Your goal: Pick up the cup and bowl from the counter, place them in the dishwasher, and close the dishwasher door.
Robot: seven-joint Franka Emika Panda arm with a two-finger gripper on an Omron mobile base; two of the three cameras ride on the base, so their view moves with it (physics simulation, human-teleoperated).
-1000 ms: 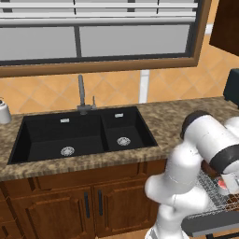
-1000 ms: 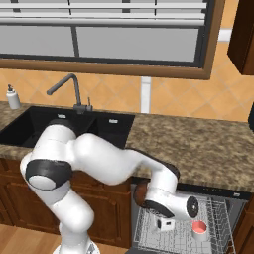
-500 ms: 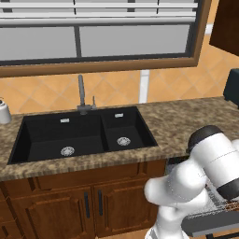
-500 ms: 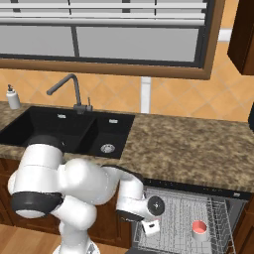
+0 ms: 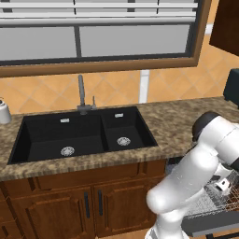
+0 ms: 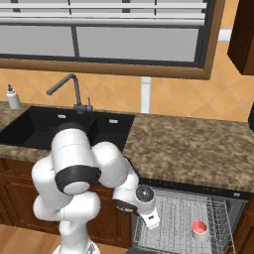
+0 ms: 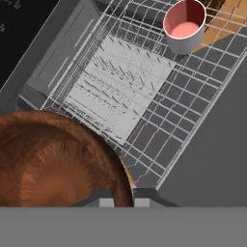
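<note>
In the hand view a brown wooden bowl (image 7: 53, 159) fills the lower left, its rim pinched between my shut gripper (image 7: 121, 197). It hangs over the near corner of the pale wire rack (image 7: 144, 96) of the open dishwasher. The cup (image 7: 185, 26), grey outside and pink inside, stands upright in the rack at the top of that view. From the right base view the gripper (image 6: 151, 221) is low over the rack's (image 6: 178, 213) left front, and the cup (image 6: 199, 229) sits to its right. The grey dishwasher door (image 5: 210, 224) lies folded down under the rack.
The speckled counter (image 6: 188, 149) runs above the dishwasher, with the black double sink (image 5: 70, 135) and faucet (image 5: 81, 95) to the left. A soap dispenser (image 6: 13, 96) stands at the far left. Wooden cabinets (image 5: 93, 205) sit under the sink. My own arm's elbow (image 6: 74, 173) bulks beside the rack.
The arm has folded down and leftward, carrying the hand and bowl from the rack's middle toward its left front. The cup has stayed in place.
</note>
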